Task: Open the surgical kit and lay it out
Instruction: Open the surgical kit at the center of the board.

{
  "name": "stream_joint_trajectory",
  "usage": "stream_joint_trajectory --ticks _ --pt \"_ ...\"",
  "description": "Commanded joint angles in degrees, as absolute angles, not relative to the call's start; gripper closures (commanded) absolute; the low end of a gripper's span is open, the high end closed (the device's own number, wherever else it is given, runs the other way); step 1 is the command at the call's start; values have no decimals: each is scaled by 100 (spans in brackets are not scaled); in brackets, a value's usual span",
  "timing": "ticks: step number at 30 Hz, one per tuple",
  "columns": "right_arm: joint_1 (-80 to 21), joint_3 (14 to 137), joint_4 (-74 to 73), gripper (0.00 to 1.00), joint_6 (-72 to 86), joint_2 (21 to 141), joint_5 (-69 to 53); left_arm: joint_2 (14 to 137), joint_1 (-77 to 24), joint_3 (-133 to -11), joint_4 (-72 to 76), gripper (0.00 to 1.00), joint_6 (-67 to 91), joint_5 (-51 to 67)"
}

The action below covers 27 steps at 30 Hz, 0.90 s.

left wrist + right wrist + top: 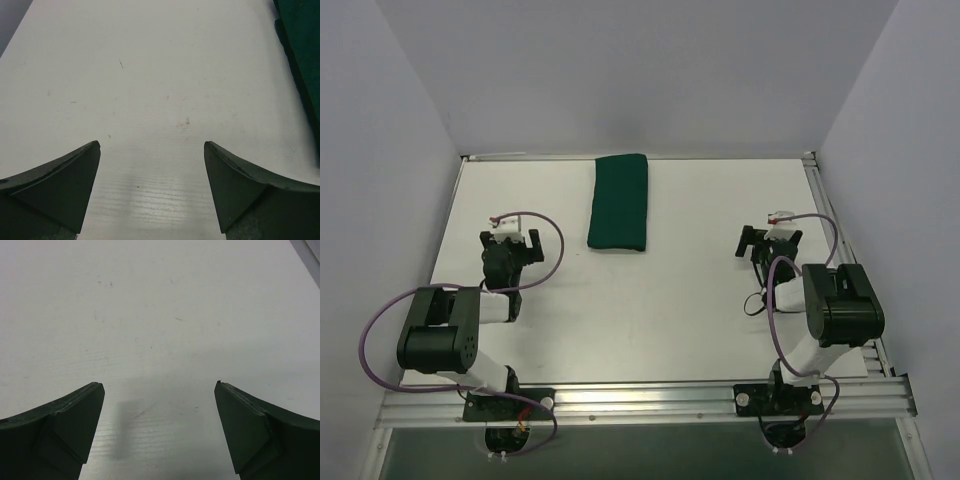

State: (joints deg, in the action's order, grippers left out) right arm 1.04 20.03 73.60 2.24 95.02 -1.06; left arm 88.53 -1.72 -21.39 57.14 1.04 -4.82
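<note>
At twelve o'clock on the white table (650,300), seen from overhead, the narrow dark green folded cloth bundle (619,202) lies seemingly fully wrapped, so every step remains. Left wrist: left gripper (151,145) spread, empty, bundle edge at two o'clock. Right wrist: right gripper (160,385) spread, empty.

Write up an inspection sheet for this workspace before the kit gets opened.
Surface: white table, faint scuffs and specks.
Job's things: dark green cloth bundle, folded narrow, lying at the far middle, not yet opened; no tray or instruments showing.
Clutter: nothing seen.
Claws: left claw and right claw both open and empty, over table surface, either side of the bundle and nearer than it.
Cables: purple cables loop along both arms, clear of the bundle.
Surroundings: plain pale walls on three sides; metal rail at the near edge.
</note>
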Motion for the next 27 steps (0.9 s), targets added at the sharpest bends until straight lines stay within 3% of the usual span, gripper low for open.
stream_joint_trajectory --ticks 1,5,8,11,12,13,15,19,22,27 --pt "62 2048 8156 0 -18 9325 193 8780 -158 -2312 5906 6 -70 -545" --pt "70 2039 8156 0 -17 9325 193 8693 -158 -2268 5898 6 -166 -405" --pt "70 2039 8191 0 0 9343 193 7783 -351 -2373 5100 6 -403 -369" --pt "-139 2030 8035 0 115 9168 1155 6886 -562 -2688 3914 6 -2 -930" --pt "-732 2126 7642 0 -129 8836 2491 6586 -562 -2942 3354 6 792 -1584" --pt "-921 2301 7185 0 -132 8694 2696 6583 -562 -3101 2983 6 1243 -1591" --pt "-1037 2810 6071 0 -168 8482 2576 6372 -545 -3461 1788 6 2080 -2573" --pt "-1081 4190 3251 0 526 8463 1795 6389 -475 -4610 -207 6 3598 -2760" --pt "-1072 5113 2306 0 905 8673 575 6574 -273 -4913 -1063 6 3903 -1770" --pt "-1090 6429 1707 0 2160 9368 -912 6995 877 -4475 -151 6 4245 752"
